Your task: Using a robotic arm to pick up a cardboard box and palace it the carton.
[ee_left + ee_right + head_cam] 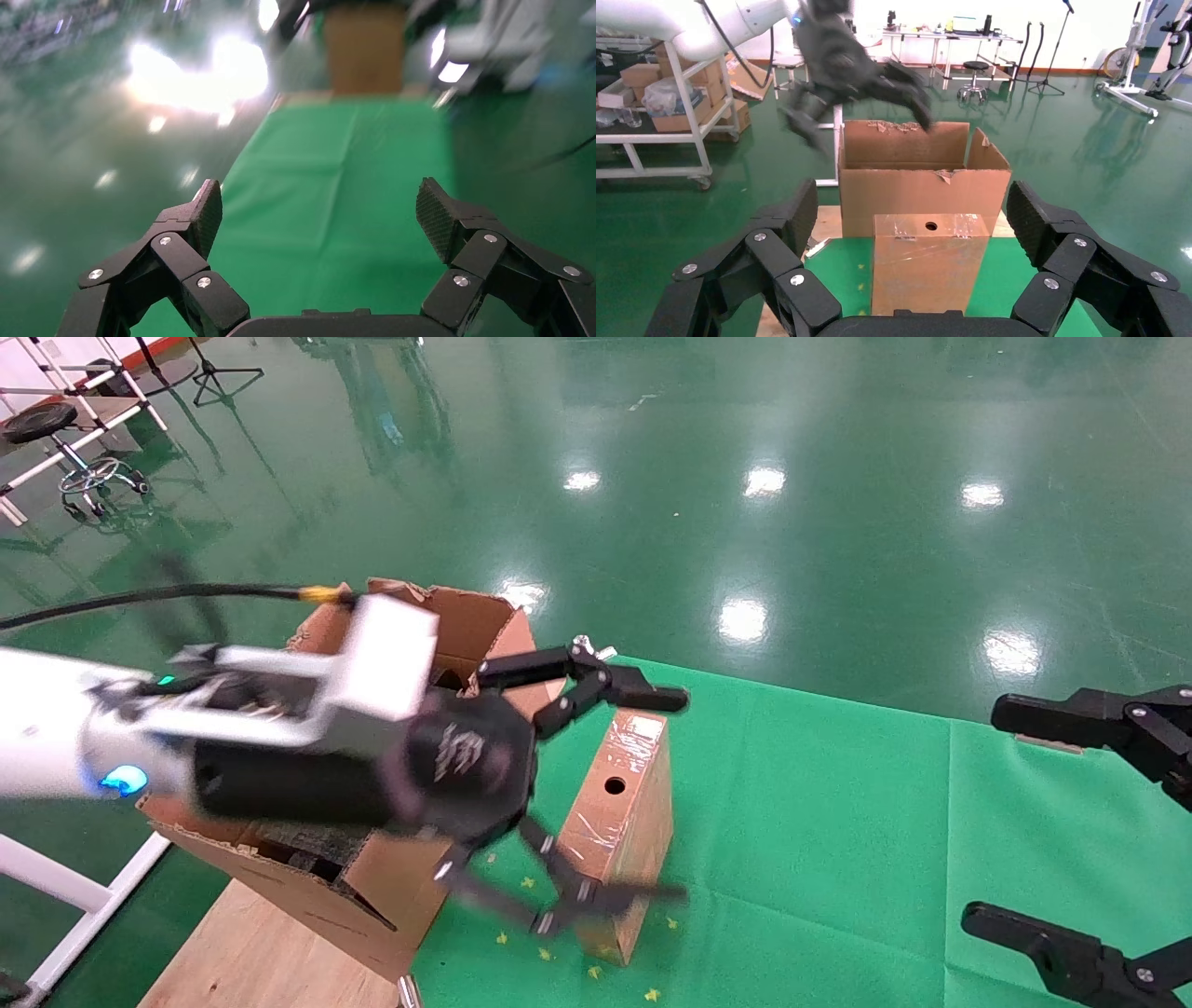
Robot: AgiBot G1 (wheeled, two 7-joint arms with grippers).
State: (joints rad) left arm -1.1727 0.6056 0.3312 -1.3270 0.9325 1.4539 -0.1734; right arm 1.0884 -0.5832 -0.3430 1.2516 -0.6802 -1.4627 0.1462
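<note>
A glossy green floor surrounds a bench (838,822) covered in green cloth. On the cloth stands the cardboard box (622,822), upright, taped, with a round hole in one face. Just beside it sits the carton (372,887), flaps torn. The robotic arm (56,738) reaches over the carton; its left end effector (675,794) hovers above the box, fingers spread wide. The right end effector (987,817) hovers well apart, fingers also spread.

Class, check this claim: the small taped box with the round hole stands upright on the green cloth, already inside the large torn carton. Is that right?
Not quite. The small taped box stands upright on the green cloth, but beside the large torn carton, not inside it. The head view shows this.
</note>
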